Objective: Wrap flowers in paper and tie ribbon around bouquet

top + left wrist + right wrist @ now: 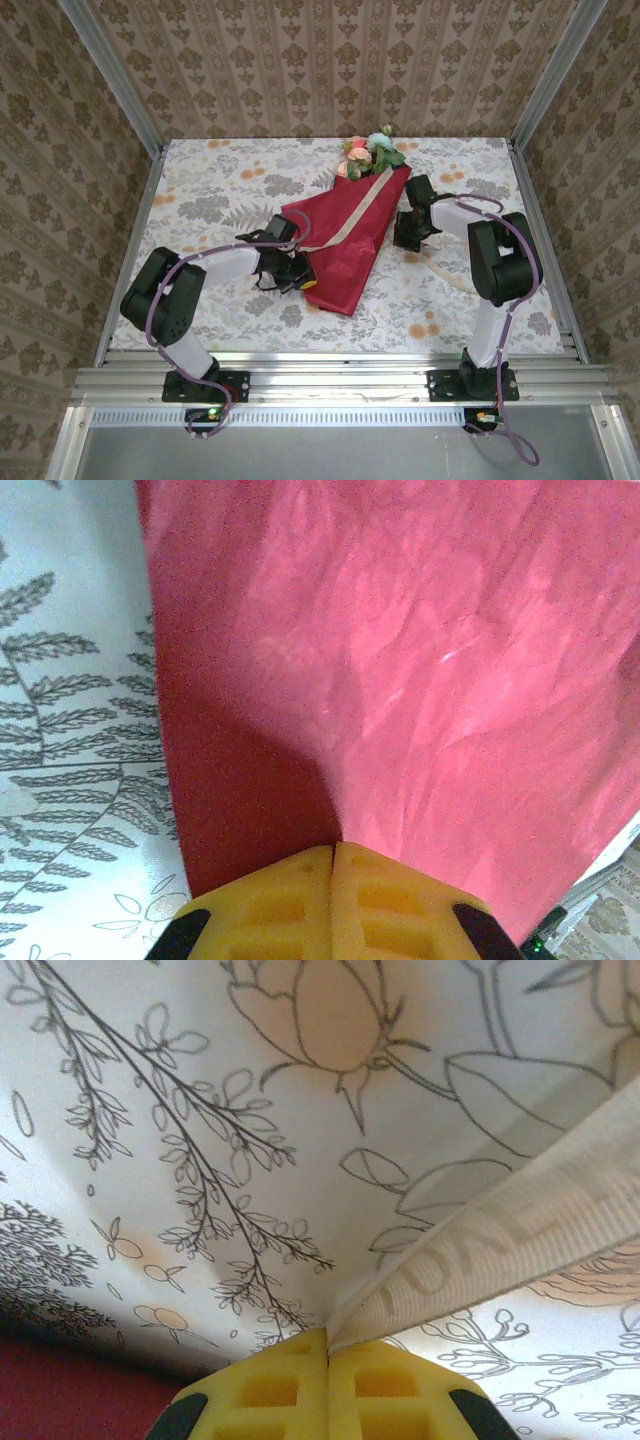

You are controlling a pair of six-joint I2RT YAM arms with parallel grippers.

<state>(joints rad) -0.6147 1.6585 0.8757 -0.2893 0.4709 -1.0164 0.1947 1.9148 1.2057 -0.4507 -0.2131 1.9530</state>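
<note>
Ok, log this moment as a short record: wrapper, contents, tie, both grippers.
wrapper: large red paper sheet, folded into a cone on the floral tablecloth
contents: pink and pale blue artificial flowers, showing at the cone's far, wide end
tie: thin cream fabric ribbon, draped across the cone, no knot visible
left gripper: shut on the sheet's edge
right gripper: shut on the ribbon

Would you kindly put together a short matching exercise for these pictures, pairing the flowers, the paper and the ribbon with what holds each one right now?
Things:
1. flowers
2. paper
3. ribbon

States:
A. pinched in the shut right gripper
B. pinched at its edge in the shut left gripper
C. held by neither gripper, blooms at the far end

Pairs: 1-C; 2-B; 3-A
</note>
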